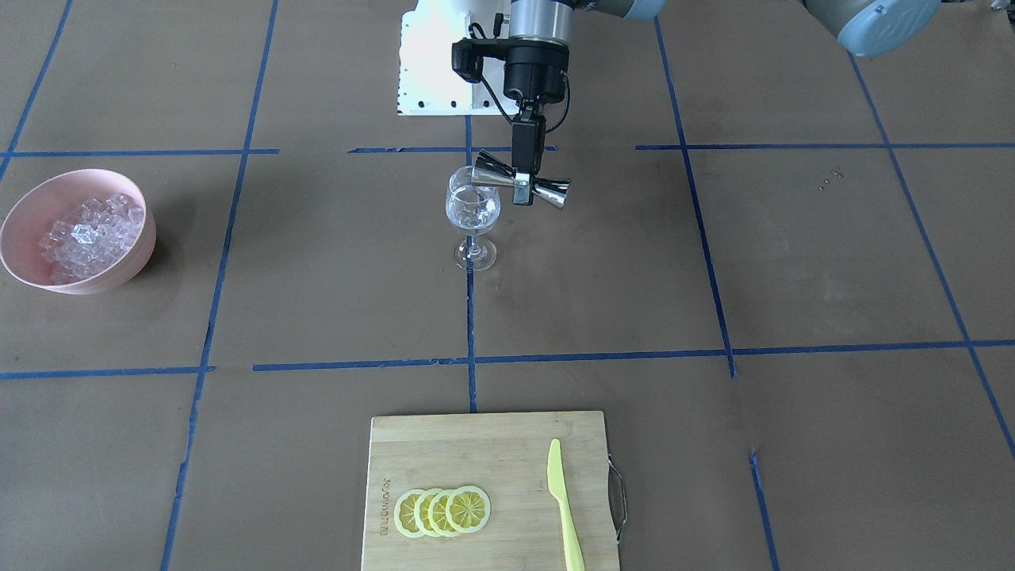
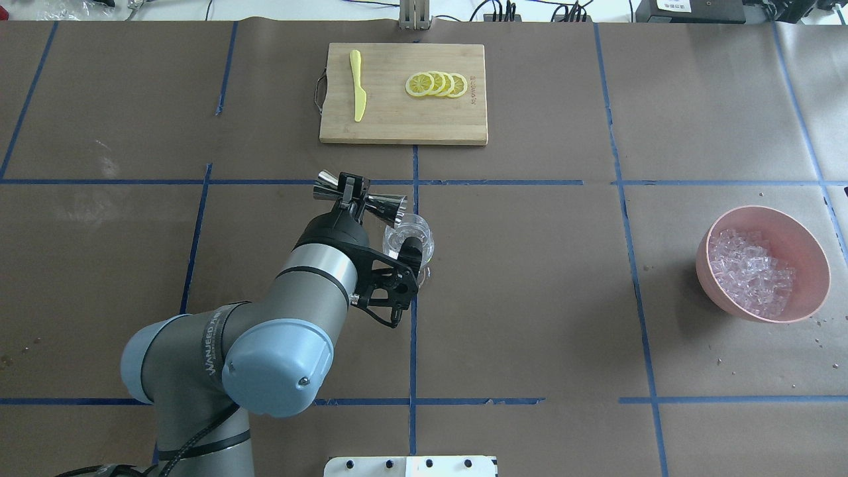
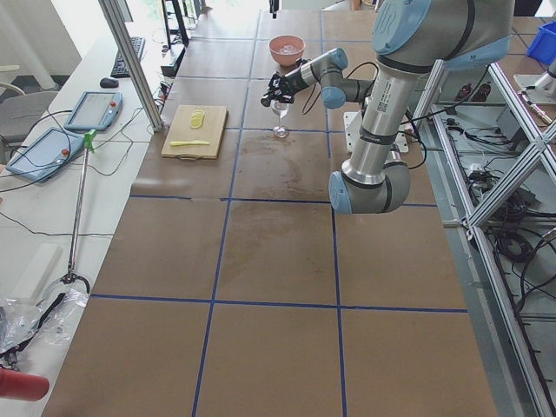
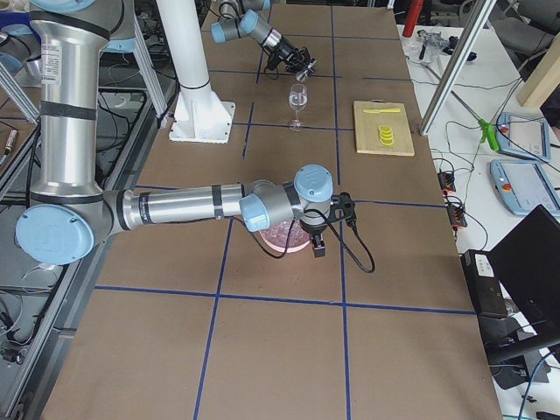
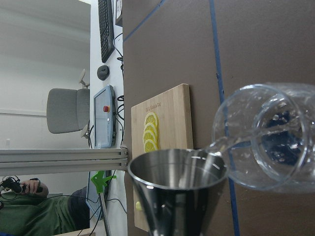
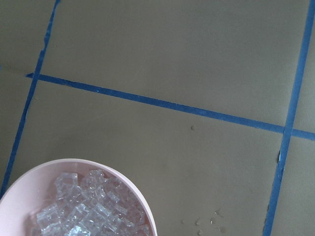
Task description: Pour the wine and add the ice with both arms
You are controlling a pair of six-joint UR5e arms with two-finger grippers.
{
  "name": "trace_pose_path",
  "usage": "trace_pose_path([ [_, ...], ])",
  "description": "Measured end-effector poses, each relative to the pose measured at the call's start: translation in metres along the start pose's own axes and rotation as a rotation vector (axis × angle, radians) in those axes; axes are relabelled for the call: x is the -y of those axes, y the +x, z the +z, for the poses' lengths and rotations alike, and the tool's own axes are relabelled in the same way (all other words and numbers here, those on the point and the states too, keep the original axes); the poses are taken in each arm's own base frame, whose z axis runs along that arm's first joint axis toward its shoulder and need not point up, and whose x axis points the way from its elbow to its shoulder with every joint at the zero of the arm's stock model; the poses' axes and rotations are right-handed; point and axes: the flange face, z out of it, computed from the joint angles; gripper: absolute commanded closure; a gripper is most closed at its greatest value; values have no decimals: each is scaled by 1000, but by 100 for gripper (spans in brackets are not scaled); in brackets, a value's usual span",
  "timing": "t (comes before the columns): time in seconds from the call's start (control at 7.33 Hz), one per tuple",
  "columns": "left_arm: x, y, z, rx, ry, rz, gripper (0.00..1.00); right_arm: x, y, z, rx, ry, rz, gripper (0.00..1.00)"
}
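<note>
Left hand [image 1: 523, 181]: clamped narrow on the waist of the jigger [image 1: 553, 192], held above the desk [image 1: 793, 262] at centre.
Jigger: lying on its side, about level. One cup's mouth is at the rim of the wine glass [image 1: 473, 210], the other cup points away to the left.
Wine: left wrist view shows a thin clear run [image 5: 220, 144] from the jigger's lip over the glass rim. How much is in the bowl of the glass is too hard to read.
Wine glass: upright on its foot at desk centre, on the blue tape line, just right of the left hand.
Right hand [image 4: 306, 232]: shows in the right side view and just at the top edge of the left side view, up over the pink bowl [image 2: 798, 242]. Can't tell whether its fingers are wide or closed.
Ice [image 2: 752, 271]: heap of small clear cubes in the pink bowl at the right end of the desk, well apart from the glass. Right wrist view looks down on the bowl's edge and the cubes.
Far side: cutting board [image 2: 397, 122] at centre, with four overlapping lemon slices [image 2: 437, 84] on its right half and a yellow knife [image 2: 358, 93] on its left half.
</note>
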Motion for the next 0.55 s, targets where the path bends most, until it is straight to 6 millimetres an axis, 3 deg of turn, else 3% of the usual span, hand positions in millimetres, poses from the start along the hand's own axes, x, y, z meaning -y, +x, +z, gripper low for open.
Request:
trace_pose_path([
  [0.55,-7,2,1,17,24,-235,100,0,-1,-1,0,1,1,0],
])
